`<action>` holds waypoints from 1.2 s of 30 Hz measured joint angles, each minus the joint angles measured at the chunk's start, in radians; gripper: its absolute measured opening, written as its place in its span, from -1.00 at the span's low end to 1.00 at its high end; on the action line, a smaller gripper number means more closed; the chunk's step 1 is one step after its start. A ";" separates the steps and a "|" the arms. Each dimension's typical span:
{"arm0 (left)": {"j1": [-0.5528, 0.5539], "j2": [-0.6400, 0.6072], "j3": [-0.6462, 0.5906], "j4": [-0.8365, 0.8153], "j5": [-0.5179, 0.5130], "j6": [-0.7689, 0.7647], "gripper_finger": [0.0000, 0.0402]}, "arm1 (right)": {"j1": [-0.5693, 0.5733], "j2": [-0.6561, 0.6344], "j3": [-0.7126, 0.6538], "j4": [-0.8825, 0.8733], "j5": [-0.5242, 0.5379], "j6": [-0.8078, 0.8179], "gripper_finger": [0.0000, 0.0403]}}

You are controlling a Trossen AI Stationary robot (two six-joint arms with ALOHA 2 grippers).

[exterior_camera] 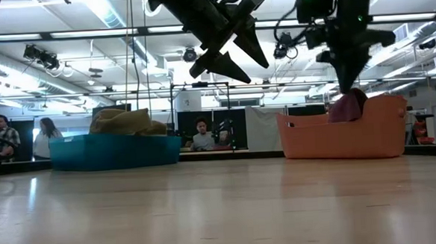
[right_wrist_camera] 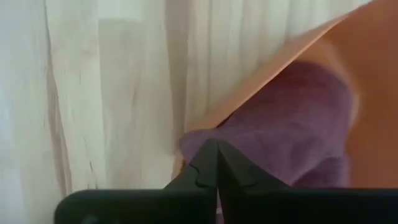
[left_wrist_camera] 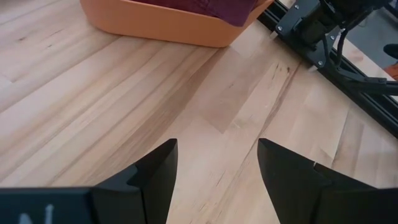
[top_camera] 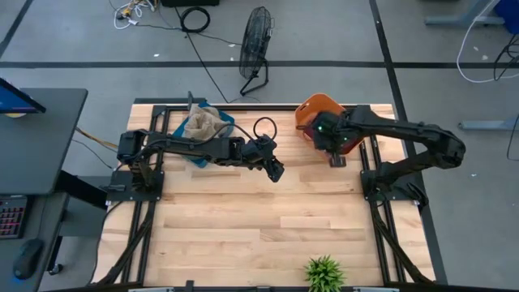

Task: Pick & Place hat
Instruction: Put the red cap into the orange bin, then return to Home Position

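A maroon hat (exterior_camera: 349,106) sits in the orange bin (exterior_camera: 316,135) at the table's far right and pokes up above the bin's rim. My right gripper (exterior_camera: 347,89) points down onto it, shut; the right wrist view shows the maroon hat (right_wrist_camera: 292,118) lying across the rim. The left gripper (top_camera: 278,172) hangs open above the table's middle, touching nothing, with bare wood between its fingers in its wrist view. A blue bin (top_camera: 229,123) at far left holds beige hats (top_camera: 204,123). My right gripper (right_wrist_camera: 216,144) is shut on the maroon hat, pinching a small bit of its upper edge (right_wrist_camera: 202,138) between the fingertips. It comes from above, pointing down. The hat's top (exterior_camera: 351,94) rises to the fingertips while the rest lies in the orange bin.
Black frame rails (top_camera: 369,170) run along the table's left and right sides. A small plant (top_camera: 324,274) stands at the near edge. Bare wood fills the table's middle and near half. People (exterior_camera: 201,134) stand in the room beyond the far edge.
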State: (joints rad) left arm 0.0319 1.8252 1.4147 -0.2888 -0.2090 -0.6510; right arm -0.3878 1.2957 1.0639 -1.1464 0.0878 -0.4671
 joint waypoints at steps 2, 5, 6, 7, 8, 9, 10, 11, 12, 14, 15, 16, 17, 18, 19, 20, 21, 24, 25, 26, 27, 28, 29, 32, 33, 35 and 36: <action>0.000 0.000 0.000 0.000 0.000 0.000 0.12 | 0.000 0.000 -0.032 0.007 0.001 0.002 -0.99; 0.000 0.000 0.000 0.000 0.000 0.002 0.12 | -0.008 0.000 -0.078 0.016 0.044 0.003 -0.99; 0.000 0.000 0.000 0.000 0.000 0.004 0.12 | -0.013 0.000 -0.090 0.010 0.077 0.003 -0.99; 0.000 0.000 0.000 0.000 0.000 0.005 0.12 | -0.018 0.000 -0.100 0.006 0.108 0.003 -0.99; 0.000 0.000 0.000 0.000 0.000 0.005 0.12 | -0.023 0.000 -0.107 0.000 0.133 0.003 -0.99; 0.000 0.000 0.000 0.000 0.000 0.005 0.12 | -0.025 0.000 -0.110 -0.008 0.153 0.003 -0.99; 0.000 0.000 0.000 0.000 0.000 0.005 0.12 | -0.028 0.000 -0.110 -0.016 0.166 0.003 -0.99; 0.000 0.000 0.000 0.000 0.000 0.005 0.12 | -0.031 0.000 -0.110 -0.017 0.180 0.003 -0.99; 0.000 0.000 0.000 0.000 0.000 0.005 0.12 | -0.033 0.000 -0.110 -0.017 0.200 0.003 -0.99; 0.000 0.000 0.000 0.000 0.000 0.005 0.12 | -0.037 -0.001 -0.110 -0.016 0.231 -0.002 -0.99; 0.000 0.000 0.000 0.000 0.000 0.005 0.12 | -0.039 -0.001 -0.110 -0.016 0.234 -0.011 -1.00; 0.000 0.000 0.000 0.000 0.000 0.005 0.12 | -0.040 -0.001 -0.110 -0.016 0.225 -0.019 -1.00; 0.000 0.000 0.000 0.000 0.000 0.005 0.12 | -0.041 -0.001 -0.110 -0.015 0.201 -0.020 -1.00; 0.000 0.000 0.000 0.000 0.000 0.005 0.12 | -0.044 -0.001 -0.110 -0.012 0.167 -0.016 -1.00; 0.000 0.000 0.000 0.000 0.000 0.006 0.12 | -0.045 -0.001 -0.110 -0.007 0.133 -0.001 -1.00; 0.000 0.000 0.000 0.000 0.000 0.006 0.12 | -0.045 -0.001 -0.110 -0.002 0.112 0.019 -1.00; 0.000 0.000 0.000 0.000 0.002 0.006 0.12 | -0.046 -0.001 -0.110 0.002 0.099 0.044 -1.00; 0.000 -0.001 0.000 0.003 0.028 0.009 0.12 | -0.047 -0.001 -0.110 -0.005 0.119 0.110 -0.98; 0.000 -0.006 -0.001 0.001 0.036 0.009 0.12 | -0.047 -0.001 -0.108 -0.020 0.122 0.130 -0.96; 0.000 -0.014 -0.001 -0.001 0.046 0.009 0.12 | -0.046 -0.001 -0.099 -0.044 0.121 0.150 -0.92; 0.000 -0.024 -0.001 0.004 0.054 0.009 0.12 | -0.043 -0.001 -0.085 -0.062 0.118 0.169 -0.89; 0.000 -0.039 -0.001 0.003 0.057 0.010 0.12 | -0.040 -0.001 -0.067 -0.077 0.110 0.184 -0.85; 0.000 -0.054 -0.001 0.000 0.057 0.010 0.12 | -0.035 -0.003 -0.046 -0.096 0.096 0.199 -0.82; 0.000 -0.103 -0.001 -0.005 0.057 0.032 0.12 | -0.008 -0.016 0.038 -0.140 0.033 0.226 -0.73; 0.000 -0.120 -0.001 -0.014 0.057 0.046 0.12 | 0.001 -0.021 0.072 -0.145 0.017 0.237 -0.72; 0.000 -0.169 -0.001 -0.040 0.058 0.088 0.12 | 0.021 -0.036 0.141 -0.146 0.000 0.284 -0.71; -0.001 -0.194 -0.001 -0.056 0.059 0.103 0.12 | 0.032 -0.044 0.182 -0.149 -0.005 0.309 -0.71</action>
State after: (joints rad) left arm 0.0305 1.6307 1.4136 -0.3449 -0.1505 -0.5476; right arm -0.3562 1.2516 1.2457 -1.2954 0.0826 -0.1584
